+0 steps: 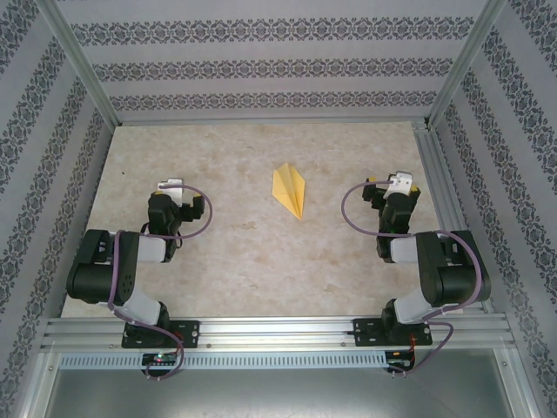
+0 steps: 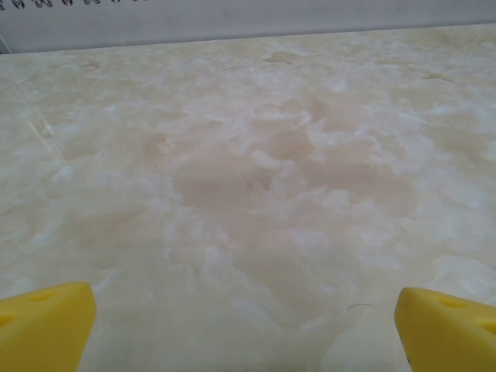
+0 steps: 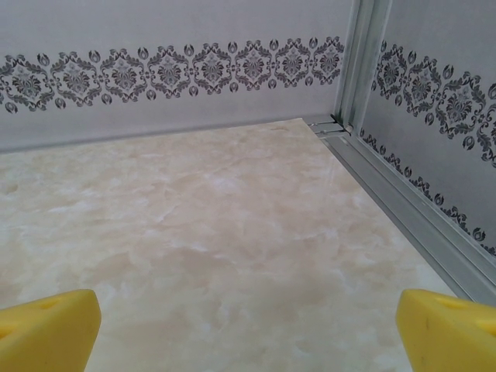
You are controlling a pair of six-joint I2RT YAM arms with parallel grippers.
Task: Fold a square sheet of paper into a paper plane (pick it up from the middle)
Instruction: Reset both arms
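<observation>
The folded paper plane (image 1: 291, 192) lay free on the tabletop (image 1: 244, 261), since the left tool (image 1: 171, 186) and right tool (image 1: 398, 182) both stood released, parked aside.

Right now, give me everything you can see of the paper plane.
The paper plane is a slim, kite-shaped dart of thin yellow-orange paper with a crease along its length. It looks fully folded and lies flat on the marbled table, around mid-table between the two arms. Its long axis runs far to near, and the near tip is angled slightly right. Only the table touches it. Finer fold detail is too small to tell.
</observation>
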